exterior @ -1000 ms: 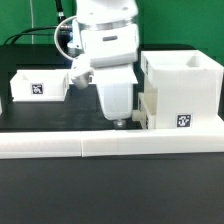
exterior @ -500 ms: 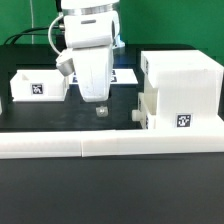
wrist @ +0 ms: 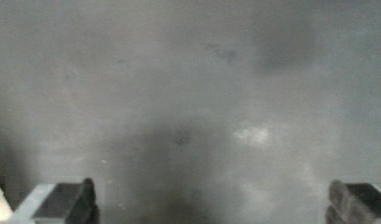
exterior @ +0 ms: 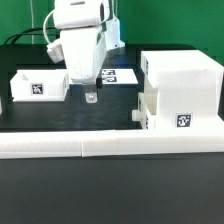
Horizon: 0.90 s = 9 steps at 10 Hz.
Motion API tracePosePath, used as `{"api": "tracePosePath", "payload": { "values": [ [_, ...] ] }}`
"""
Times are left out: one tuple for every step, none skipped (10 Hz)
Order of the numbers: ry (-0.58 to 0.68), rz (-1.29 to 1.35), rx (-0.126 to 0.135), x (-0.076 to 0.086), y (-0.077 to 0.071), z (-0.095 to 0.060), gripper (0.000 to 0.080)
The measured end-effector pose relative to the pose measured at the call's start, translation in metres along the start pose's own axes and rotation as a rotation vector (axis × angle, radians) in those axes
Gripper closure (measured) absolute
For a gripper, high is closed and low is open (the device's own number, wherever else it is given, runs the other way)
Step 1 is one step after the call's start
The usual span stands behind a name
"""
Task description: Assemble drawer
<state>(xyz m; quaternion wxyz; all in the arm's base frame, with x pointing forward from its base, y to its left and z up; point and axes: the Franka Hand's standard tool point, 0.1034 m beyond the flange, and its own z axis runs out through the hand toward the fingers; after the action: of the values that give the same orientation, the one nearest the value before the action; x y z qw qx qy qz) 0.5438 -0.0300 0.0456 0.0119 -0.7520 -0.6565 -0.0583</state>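
Observation:
The tall white drawer housing (exterior: 181, 90) stands at the exterior view's right, with a square tag on its front and one tray (exterior: 147, 112) pushed partly into its side. A second white tray (exterior: 40, 84) with a tag sits at the exterior view's left. My gripper (exterior: 91, 98) hangs over the black table between that tray and the housing, nearer the tray, touching neither. In the wrist view the two fingertips (wrist: 68, 203) stand wide apart with only bare table between them, so the gripper (wrist: 213, 205) is open and empty.
Long low white border bars (exterior: 110, 146) run across the middle of the table. The marker board (exterior: 117, 76) lies flat behind the gripper. Dark table surface (exterior: 110, 115) spreads between the tray and the housing.
My gripper has moved from beside the housing's inserted tray toward the exterior view's left and farther back, still open and empty. The parts have not moved.

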Motion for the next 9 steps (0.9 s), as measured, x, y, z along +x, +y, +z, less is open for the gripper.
{"api": "tracePosePath", "payload": {
  "values": [
    [-0.002, -0.001, -0.003, -0.001, -0.001, -0.003, 0.015],
    [-0.007, -0.018, -0.005, -0.004, -0.001, -0.008, 0.015],
    [-0.008, -0.014, -0.009, -0.006, 0.0, -0.01, 0.015],
    [-0.007, 0.005, -0.006, -0.005, -0.001, -0.008, 0.015],
    [-0.006, 0.005, -0.005, -0.005, -0.001, -0.007, 0.015],
    [-0.005, 0.08, -0.004, -0.005, -0.001, -0.007, 0.015],
    [-0.005, 0.154, -0.004, -0.005, -0.002, -0.007, 0.015],
    [-0.004, 0.196, -0.006, -0.006, -0.002, -0.007, 0.015],
    [0.008, 0.345, -0.057, -0.021, -0.007, -0.009, 0.015]
  ]
}}
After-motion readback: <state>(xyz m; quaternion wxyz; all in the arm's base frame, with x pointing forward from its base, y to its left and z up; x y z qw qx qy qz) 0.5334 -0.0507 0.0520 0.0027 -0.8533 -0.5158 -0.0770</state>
